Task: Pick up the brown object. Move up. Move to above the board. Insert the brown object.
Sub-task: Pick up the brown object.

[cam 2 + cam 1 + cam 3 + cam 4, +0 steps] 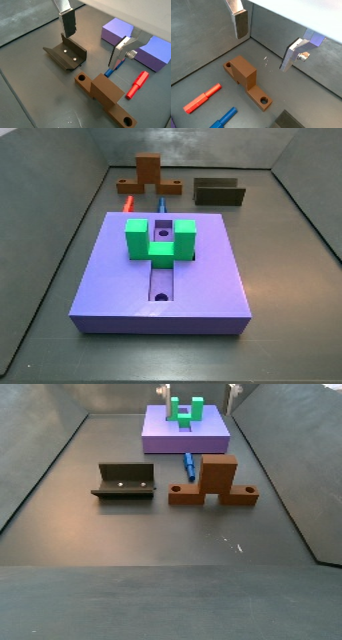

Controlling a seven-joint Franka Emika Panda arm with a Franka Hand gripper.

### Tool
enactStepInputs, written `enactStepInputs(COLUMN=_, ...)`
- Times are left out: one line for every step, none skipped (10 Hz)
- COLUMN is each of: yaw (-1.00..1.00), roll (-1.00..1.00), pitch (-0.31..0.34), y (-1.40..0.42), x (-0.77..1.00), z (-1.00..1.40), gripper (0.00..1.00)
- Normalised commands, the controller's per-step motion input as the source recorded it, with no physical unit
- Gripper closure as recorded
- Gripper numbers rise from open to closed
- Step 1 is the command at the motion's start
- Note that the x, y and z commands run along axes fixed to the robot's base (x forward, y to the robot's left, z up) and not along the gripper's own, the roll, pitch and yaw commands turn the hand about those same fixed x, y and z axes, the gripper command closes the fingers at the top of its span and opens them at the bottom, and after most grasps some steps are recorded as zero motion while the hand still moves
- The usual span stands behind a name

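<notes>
Dark grey flooring is carrying the orange-brown T-shaped block, lying untouched near the dark L-shaped fixture, well apart from the large purple-blue slab board. In both wrist views the gripper is hovering above it, jaws spread and empty. It looks rigid and light; pinching its raised stem seems best.
</notes>
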Motion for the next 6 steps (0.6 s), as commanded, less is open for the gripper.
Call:
enactStepInputs(yaw=0.0, roll=0.0, pitch=-0.101, y=-0.15, x=-0.29, z=-0.29, gripper=0.0)
enactStepInputs(yaw=-0.02, roll=0.0, pitch=-0.139, y=-0.14, x=-0.44, z=-0.41, gripper=0.0)
enactStepInputs(yaw=-0.06, roll=0.0, pitch=-0.156, y=-0.11, x=-0.49, z=-0.48, gripper=0.0)
enactStepInputs(yaw=-0.06, roll=0.0, pitch=-0.176, y=-0.1, x=-0.45, z=-0.55, gripper=0.0)
enactStepInputs(yaw=-0.07, roll=0.0, pitch=-0.173, y=-0.09, x=-0.39, z=-0.56, gripper=0.0)
enactStepInputs(yaw=-0.14, roll=0.0, pitch=-0.146, y=-0.03, x=-0.29, z=-0.48, gripper=0.0)
